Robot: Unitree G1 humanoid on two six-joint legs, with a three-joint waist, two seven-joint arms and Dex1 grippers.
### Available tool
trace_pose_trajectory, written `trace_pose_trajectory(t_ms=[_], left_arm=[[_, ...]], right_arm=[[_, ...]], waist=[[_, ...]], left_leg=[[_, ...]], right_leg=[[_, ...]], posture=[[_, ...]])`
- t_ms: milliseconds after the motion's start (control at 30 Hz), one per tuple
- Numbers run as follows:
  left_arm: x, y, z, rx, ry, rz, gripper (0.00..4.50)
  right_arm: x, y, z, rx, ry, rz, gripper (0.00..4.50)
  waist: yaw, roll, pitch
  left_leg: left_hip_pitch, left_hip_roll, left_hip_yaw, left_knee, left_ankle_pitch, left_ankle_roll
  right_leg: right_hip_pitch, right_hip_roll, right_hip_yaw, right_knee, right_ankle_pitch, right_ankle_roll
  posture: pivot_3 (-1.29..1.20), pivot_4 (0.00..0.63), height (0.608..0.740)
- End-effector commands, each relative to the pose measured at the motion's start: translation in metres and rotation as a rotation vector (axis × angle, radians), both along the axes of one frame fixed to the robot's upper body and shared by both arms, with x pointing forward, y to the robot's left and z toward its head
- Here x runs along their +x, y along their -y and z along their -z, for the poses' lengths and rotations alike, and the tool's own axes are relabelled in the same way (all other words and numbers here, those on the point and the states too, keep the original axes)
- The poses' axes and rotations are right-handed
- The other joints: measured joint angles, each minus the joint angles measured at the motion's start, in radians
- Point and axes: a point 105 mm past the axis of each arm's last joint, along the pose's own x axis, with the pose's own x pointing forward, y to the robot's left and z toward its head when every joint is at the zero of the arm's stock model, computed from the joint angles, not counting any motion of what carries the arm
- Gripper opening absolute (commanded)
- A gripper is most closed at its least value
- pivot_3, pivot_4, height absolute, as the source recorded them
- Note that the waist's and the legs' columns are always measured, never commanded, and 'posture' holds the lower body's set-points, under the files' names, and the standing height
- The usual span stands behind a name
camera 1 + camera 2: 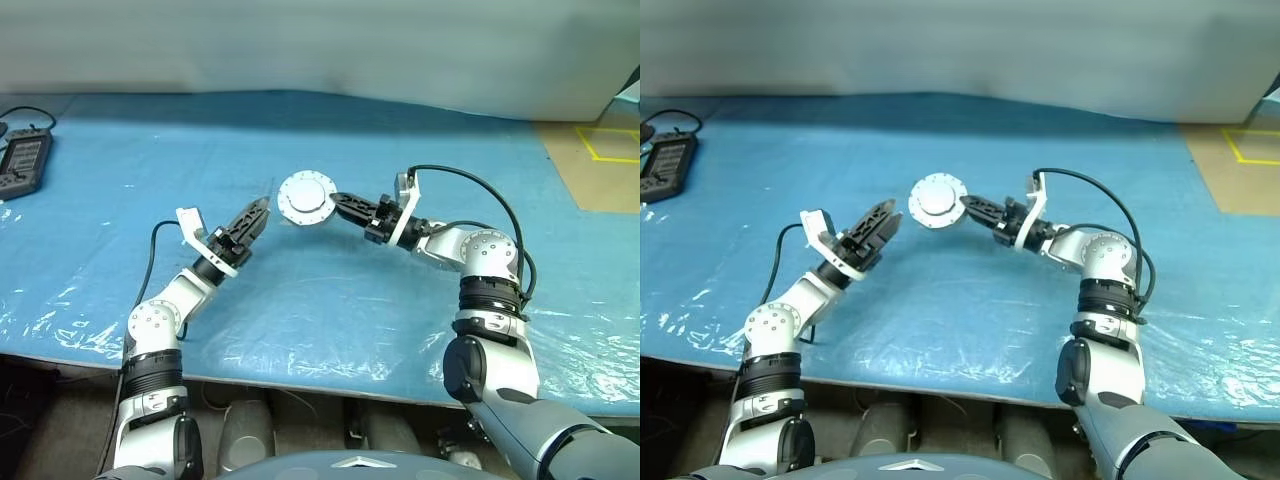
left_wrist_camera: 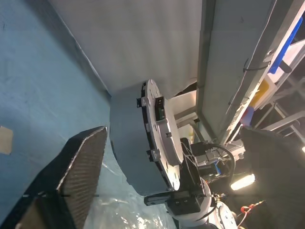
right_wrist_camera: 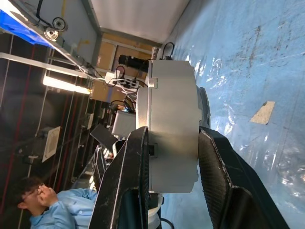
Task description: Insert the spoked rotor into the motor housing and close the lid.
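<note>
Holding the motor housing (image 1: 307,198) clear above the blue bench (image 1: 400,130) with the right claw (image 1: 333,204), a little toward 12 o'clock from the middle of the head view. Pinching it across its thickness: one black finger (image 3: 133,181) flat on one round face, the other (image 3: 214,167) on the opposite face, partly closed and pressed against both. Reaching in from 4 o'clock of the housing, roughly level.

Turned with a pale round face toward the head camera, small tabs spaced around the rim and a plain round centre. Seen edge-on from the right wrist as a thick grey drum (image 3: 174,133) with a seam running round its side, between a thinner flanged layer and a deeper body. Seen from the left wrist as the same drum (image 2: 138,143), bolt heads dotted around the flange.

Hovering at 8 o'clock of the housing with the left claw (image 1: 258,215), just beside it but apart, tips aimed up toward its rim. Spread open, gripping nothing; one carbon-weave finger (image 2: 71,176) in the left wrist view.

Lying at 9 o'clock on the far edge of the bench, well apart: a black device (image 1: 22,165) with a cable
</note>
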Motion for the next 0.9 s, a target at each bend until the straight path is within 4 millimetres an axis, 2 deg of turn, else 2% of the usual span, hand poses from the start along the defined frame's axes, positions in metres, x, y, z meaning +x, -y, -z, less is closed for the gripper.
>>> trace_pose_trajectory(t_ms=[33,267,633,900], left_arm=[[-0.006,0.004,-0.006,-0.041,0.004,0.052,4.49],[-0.004,0.013,-0.004,-0.051,-0.020,0.074,4.49],[-0.001,0.026,-0.016,-0.093,0.036,0.099,4.49],[0.003,0.025,-0.018,-0.056,0.105,0.014,4.49]], right_arm=[[-0.003,-0.002,-0.042,0.098,0.133,-0.028,1.25],[-0.011,-0.009,-0.048,0.115,0.152,-0.071,1.25],[-0.029,-0.025,-0.033,0.064,0.133,-0.154,1.25],[-0.029,-0.026,-0.029,0.045,0.130,-0.151,1.25]], waist=[[0.000,0.000,0.000],[-0.001,0.000,0.001],[-0.002,0.000,0.003],[-0.003,0.000,0.003]], left_leg=[[0.000,0.000,0.000,0.000,0.000,0.000],[0.000,0.000,0.000,0.000,0.000,0.000],[0.000,0.000,-0.001,0.000,0.000,0.000],[0.000,-0.001,-0.001,0.000,0.000,0.000]], right_leg=[[0.000,0.000,0.000,0.000,0.000,0.000],[0.000,0.000,0.000,0.000,0.000,0.000],[0.000,0.000,0.000,0.000,0.000,0.001],[0.001,0.000,0.000,0.000,0.000,0.001]], posture=[[0.00,0.150,0.740],[0.00,0.150,0.740],[0.00,0.150,0.740],[0.00,0.150,0.740]])
